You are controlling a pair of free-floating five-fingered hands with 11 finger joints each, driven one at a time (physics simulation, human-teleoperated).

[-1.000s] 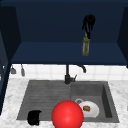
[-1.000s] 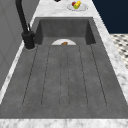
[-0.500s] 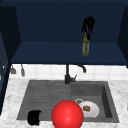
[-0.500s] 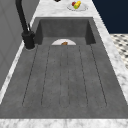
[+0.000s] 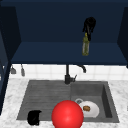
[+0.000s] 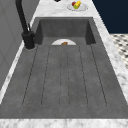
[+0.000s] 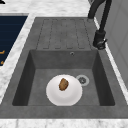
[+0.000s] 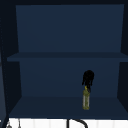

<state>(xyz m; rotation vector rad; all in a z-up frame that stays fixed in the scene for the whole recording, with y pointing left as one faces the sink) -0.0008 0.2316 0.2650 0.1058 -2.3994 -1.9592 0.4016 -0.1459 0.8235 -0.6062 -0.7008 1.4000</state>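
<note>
1. My right hand point(image 5: 89, 25) was up inside the wall cabinet, its fingers pointing down just beside the top of the bottle point(image 5: 85, 47). The upper view showed no grip on the bottle point(image 8: 86, 100).
2. The bottle stood upright on the lower shelf point(image 8: 50, 107).
3. Against the frames from half a second and a second earlier, I saw a slight shift of the hand; the bottle sat in the same spot, so I judged the bottle standing still and not travelling.
4. My left hand point(image 5: 34, 117) hung idle low at the front left corner of the sink point(image 5: 45, 100); I could not tell how its fingers stood.
5. Nothing else had changed: the red ball point(image 5: 67, 115) was at the sink's front edge, and the white plate point(image 7: 64, 90) with a brown morsel point(image 7: 63, 84) lay in the basin beside the drain, with the tap point(image 5: 68, 75) behind.
</note>
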